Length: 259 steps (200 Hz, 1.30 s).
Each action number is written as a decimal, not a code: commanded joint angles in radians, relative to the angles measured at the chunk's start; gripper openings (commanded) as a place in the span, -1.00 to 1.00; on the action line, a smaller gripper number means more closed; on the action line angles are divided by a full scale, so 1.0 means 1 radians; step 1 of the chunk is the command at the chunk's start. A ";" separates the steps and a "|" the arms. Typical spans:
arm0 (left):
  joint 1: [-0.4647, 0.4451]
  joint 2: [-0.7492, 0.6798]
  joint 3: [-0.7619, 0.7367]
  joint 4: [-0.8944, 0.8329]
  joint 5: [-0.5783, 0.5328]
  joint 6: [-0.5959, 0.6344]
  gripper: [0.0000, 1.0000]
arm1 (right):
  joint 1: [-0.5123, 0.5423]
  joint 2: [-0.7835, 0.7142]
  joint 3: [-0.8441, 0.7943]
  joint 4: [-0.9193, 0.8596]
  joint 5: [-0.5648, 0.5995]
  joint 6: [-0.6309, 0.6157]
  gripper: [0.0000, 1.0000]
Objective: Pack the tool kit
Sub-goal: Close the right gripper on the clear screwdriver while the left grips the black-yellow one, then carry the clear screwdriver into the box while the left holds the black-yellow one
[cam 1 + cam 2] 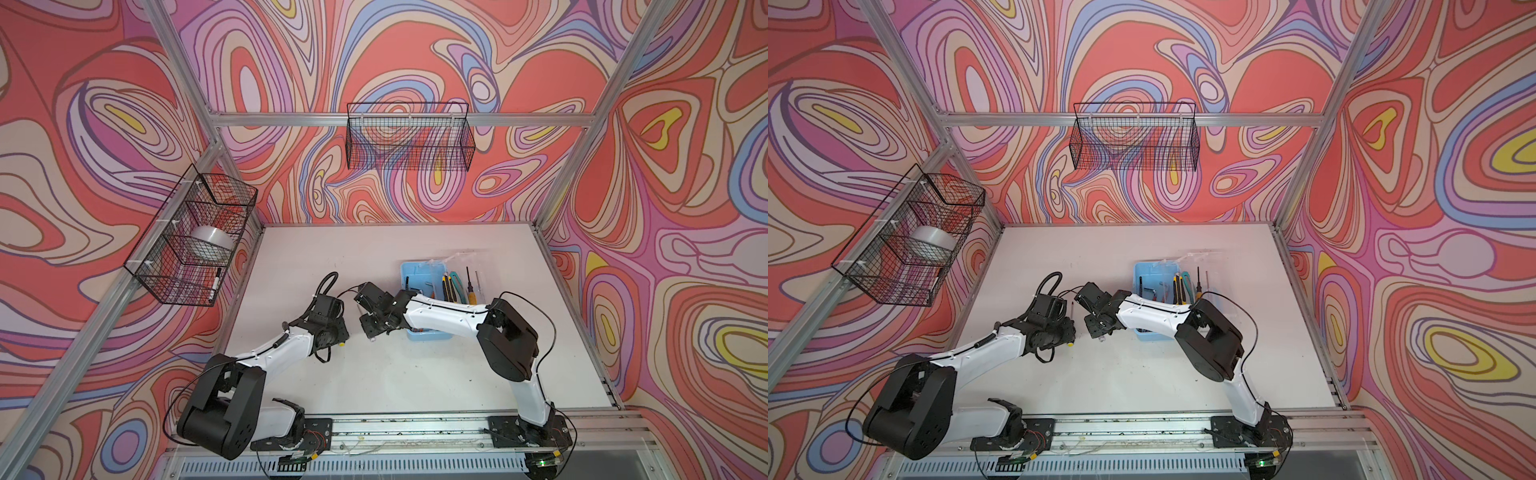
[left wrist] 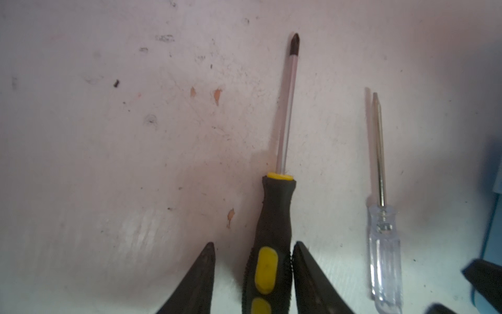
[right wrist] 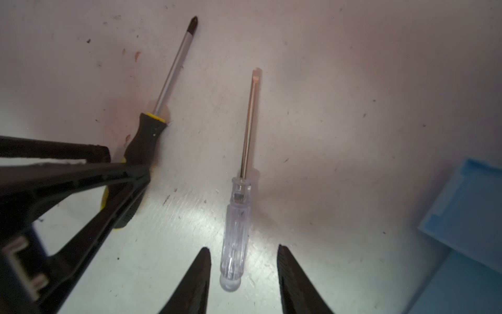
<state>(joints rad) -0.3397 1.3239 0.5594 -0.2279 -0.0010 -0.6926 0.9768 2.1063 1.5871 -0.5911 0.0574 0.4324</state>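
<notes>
In both top views a light-blue plastic box (image 1: 404, 286) (image 1: 1137, 282) sits open on the matt white table (image 1: 415, 374), toward its right rear. Its clear lid (image 1: 459, 255) is swung out to the right. Slim tools lie lengthwise in and beside the box, among them yellow-and-black knives (image 1: 447, 289). The left arm (image 1: 282, 345) and the right arm (image 1: 440, 316), glossy white shells with black joints, bend toward each other just left of the box. A black wire back basket (image 1: 409, 137) hangs on the rear wall. A side basket (image 1: 195, 237) on the left wall holds a pale tape roll (image 1: 210, 241).

In the left wrist view the left gripper (image 2: 254, 242) stands spread over the scuffed tabletop. Its tapered black fingers (image 2: 203, 280) flank a black-and-yellow screwdriver (image 2: 274, 217) with a ribbed rubbery handle, a round steel shaft and a dark cross tip. One finger touches the handle and the other stands off with a gap. Beside it, roughly parallel, lies a clear screwdriver (image 2: 384, 244) with a fluted transparent handle and a thin shaft.

In the right wrist view the right gripper (image 3: 243, 247) is also spread. The clear screwdriver (image 3: 236, 217) lies between its fingers, touching neither. The left gripper's fingers cross the black-and-yellow screwdriver's handle (image 3: 149, 133). A smooth blue corner of the box (image 3: 467, 212) is nearby.
</notes>
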 commanded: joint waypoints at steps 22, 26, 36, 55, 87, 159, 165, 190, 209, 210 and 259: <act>-0.003 -0.022 -0.022 0.013 0.000 -0.017 -0.07 | 0.003 0.055 0.050 -0.016 -0.001 0.002 -0.25; -0.002 -0.020 -0.023 0.015 0.002 -0.017 -0.08 | 0.003 0.059 0.050 -0.016 -0.001 0.002 -0.26; -0.002 -0.019 -0.023 0.018 0.004 -0.016 -0.08 | 0.002 0.069 0.054 -0.018 -0.004 0.001 -0.26; -0.002 -0.021 -0.027 0.025 0.007 -0.018 -0.08 | 0.004 0.084 0.058 -0.014 -0.008 0.003 -0.27; -0.002 -0.020 -0.029 0.030 0.008 -0.016 -0.09 | 0.003 0.115 0.072 -0.019 -0.015 0.007 -0.29; -0.002 0.028 -0.001 0.031 0.009 -0.016 -0.19 | 0.003 0.111 0.063 -0.024 -0.026 0.017 -0.70; -0.004 0.036 0.002 0.034 0.009 -0.016 -0.20 | 0.003 0.104 0.058 -0.025 -0.025 0.018 -0.80; -0.002 0.064 0.013 0.043 0.015 -0.018 -0.22 | 0.003 0.052 0.025 -0.030 0.001 0.012 -1.00; -0.002 0.078 0.025 0.044 0.022 -0.017 -0.23 | 0.003 -0.023 -0.016 -0.033 0.016 0.005 -1.00; -0.002 0.078 0.025 0.044 0.021 -0.016 -0.23 | 0.003 -0.028 -0.018 -0.033 0.017 0.005 -1.00; -0.003 0.085 0.038 0.054 0.029 -0.015 -0.36 | -0.022 -0.386 -0.126 -0.149 0.188 0.012 -1.00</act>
<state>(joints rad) -0.3405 1.3857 0.5789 -0.1646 0.0185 -0.6930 0.9756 1.9289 1.4849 -0.6674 0.1154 0.4454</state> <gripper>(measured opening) 0.366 0.170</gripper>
